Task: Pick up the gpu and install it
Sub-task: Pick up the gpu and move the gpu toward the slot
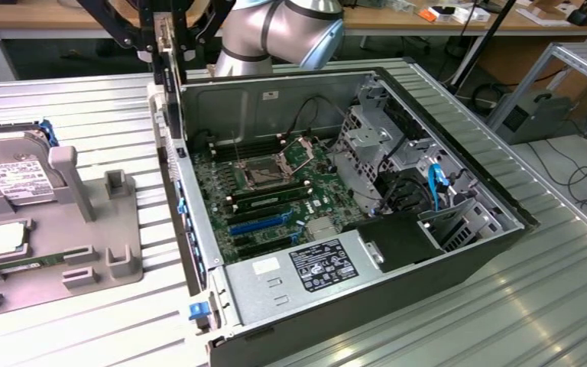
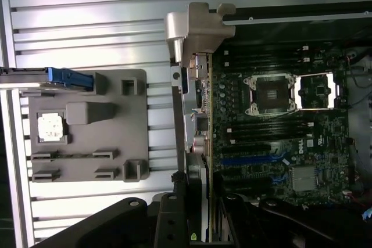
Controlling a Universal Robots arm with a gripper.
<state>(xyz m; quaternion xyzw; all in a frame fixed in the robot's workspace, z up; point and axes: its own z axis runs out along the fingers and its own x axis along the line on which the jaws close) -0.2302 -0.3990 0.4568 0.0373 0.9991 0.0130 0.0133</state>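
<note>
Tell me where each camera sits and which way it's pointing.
Exterior view: off the arm, high up, looking down obliquely into the open computer case; the arm and the tool show, holding the gpu.
Wrist view: on the wrist, looking down along the tool at the gpu's bracket end and the motherboard; the tool's black fingers show.
Shared: the gpu, the motherboard, the grey parts holder beside the case.
</note>
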